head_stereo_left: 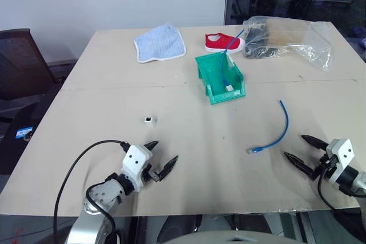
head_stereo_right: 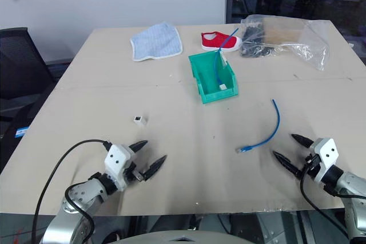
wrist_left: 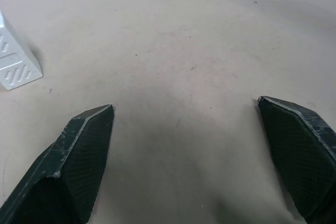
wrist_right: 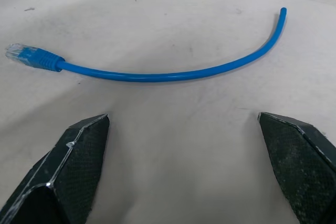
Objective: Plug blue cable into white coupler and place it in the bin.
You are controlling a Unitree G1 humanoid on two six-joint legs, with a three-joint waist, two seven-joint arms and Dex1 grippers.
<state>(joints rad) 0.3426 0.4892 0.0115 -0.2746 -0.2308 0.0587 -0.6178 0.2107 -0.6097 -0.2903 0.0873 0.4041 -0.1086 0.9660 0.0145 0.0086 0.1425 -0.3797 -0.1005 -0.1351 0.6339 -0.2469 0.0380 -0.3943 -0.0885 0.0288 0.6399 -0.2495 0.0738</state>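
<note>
Evidently nothing has been picked up yet, and the step in hand is judged to be the first reach. At the table's [head_stereo_left: 86, 158] near left edge, the left gripper [head_stereo_left: 162, 160] is seen with its jaws wide apart and nothing between them. The white coupler [head_stereo_left: 149, 120] lies at about twelve o'clock from it, near but not touching, its dark socket turned upward. Further along, past the table's middle, the bin [head_stereo_left: 216, 87] stands open; another blue cord with a white piece is already seen inside it. The blue cable [head_stereo_left: 278, 131] lies at roughly five o'clock from the bin, gently curved, its clear plug [wrist_right: 17, 53] at the near end. The right gripper [head_stereo_left: 306, 150] is held just beside the cable, at about three o'clock from the plug, jaws apart and empty. A good grip is best taken just behind the plug, so that the tip stays free and stiff. The coupler should be pinched by its sides, leaving the socket uncovered.
</note>
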